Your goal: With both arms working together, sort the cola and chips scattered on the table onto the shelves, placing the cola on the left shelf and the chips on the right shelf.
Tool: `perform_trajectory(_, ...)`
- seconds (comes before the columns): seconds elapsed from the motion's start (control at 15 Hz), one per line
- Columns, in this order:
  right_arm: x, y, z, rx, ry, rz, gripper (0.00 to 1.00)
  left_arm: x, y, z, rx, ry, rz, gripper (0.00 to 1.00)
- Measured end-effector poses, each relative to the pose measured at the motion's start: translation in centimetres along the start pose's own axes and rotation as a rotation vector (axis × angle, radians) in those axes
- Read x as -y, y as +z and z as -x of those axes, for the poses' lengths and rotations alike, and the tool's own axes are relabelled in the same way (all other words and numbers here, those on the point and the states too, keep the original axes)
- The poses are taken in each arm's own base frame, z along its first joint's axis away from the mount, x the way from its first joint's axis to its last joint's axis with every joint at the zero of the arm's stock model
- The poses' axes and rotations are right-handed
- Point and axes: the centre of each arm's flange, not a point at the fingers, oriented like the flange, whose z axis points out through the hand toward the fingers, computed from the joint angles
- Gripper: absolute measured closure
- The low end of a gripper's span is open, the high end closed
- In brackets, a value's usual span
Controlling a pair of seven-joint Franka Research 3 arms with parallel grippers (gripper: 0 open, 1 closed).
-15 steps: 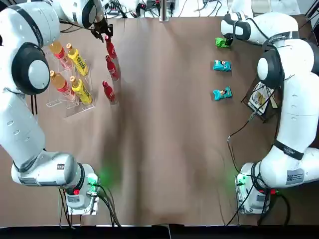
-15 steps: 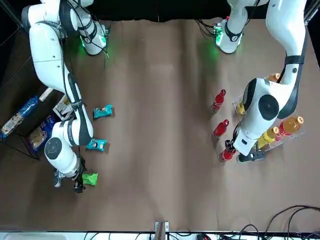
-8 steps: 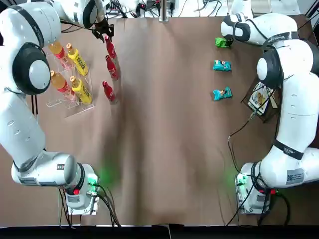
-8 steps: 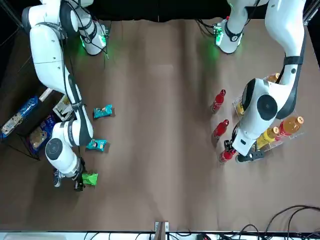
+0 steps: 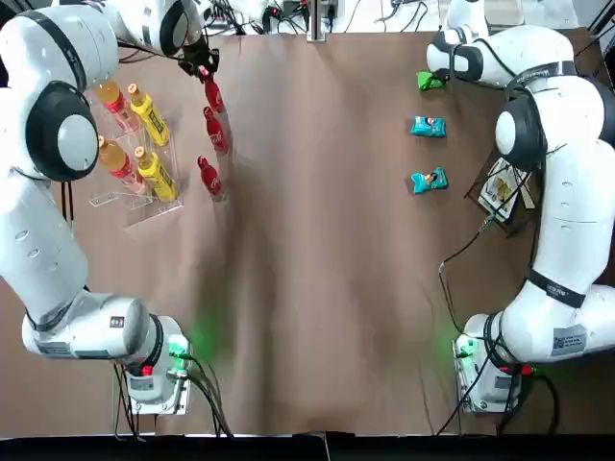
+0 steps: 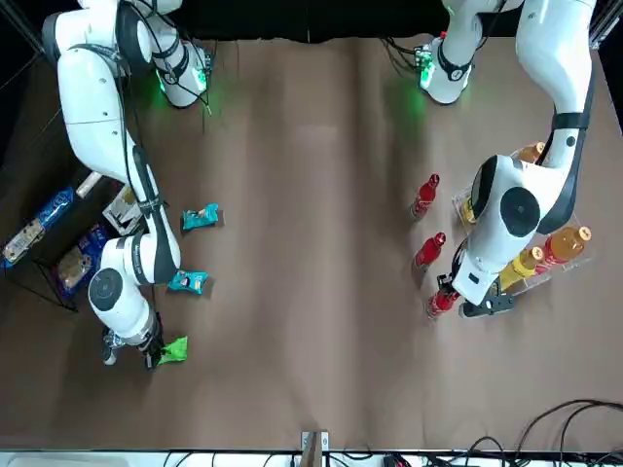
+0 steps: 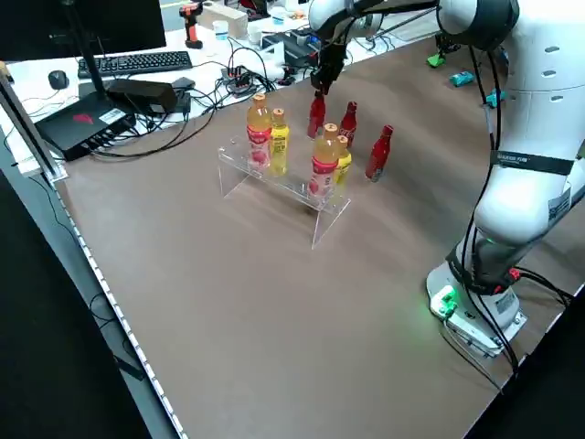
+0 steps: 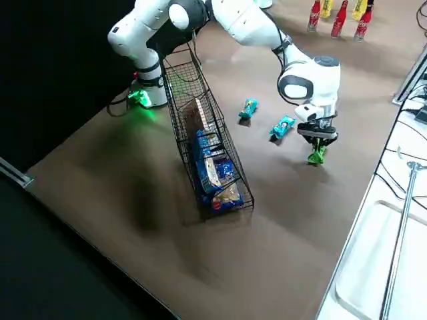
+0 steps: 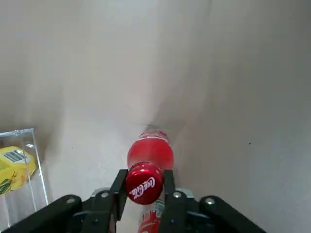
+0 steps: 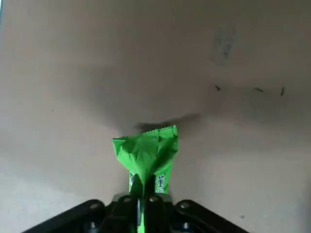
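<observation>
Our left gripper (image 9: 144, 187) has its pincer around a cola's (image 9: 148, 165) cap; our right gripper (image 10: 144, 187) is clamped on the green chips (image 10: 149, 153), both near the counter's (image 5: 317, 240) far edge.

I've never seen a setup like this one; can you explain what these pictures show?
Two robot arms share a brown table. One picture looks straight down, one faces the robots, two look in from the sides, and two come from cameras on the wrists.

The left arm's fingers are around the cap of a red cola bottle; two more colas stand nearby. Beside them a clear rack holds orange-capped and yellow bottles.

The right arm's fingers pinch a green packet. Two teal packets lie near a black wire rack holding bigger packages.
</observation>
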Motion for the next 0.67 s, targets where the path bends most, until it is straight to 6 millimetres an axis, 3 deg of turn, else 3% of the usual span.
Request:
perform_trajectory(0.33,-0.2,-0.7,-1.9,-0.009,-0.073,0.039,0.97,0.4,-0.3,-0.4,-0.009,-0.008,0.001,0.68)
perform_trajectory(0.53,0.3,-4.7,-4.1,-0.010,-0.097,0.086,0.97,1.8,-1.9,-1.2,-0.010,-0.031,-0.009,0.68)
perform_trajectory(0.67,0.4,-8.9,-5.4,-0.002,-0.158,0.139,0.97,3.8,-4.8,-1.4,0.032,-0.050,-0.053,0.68)
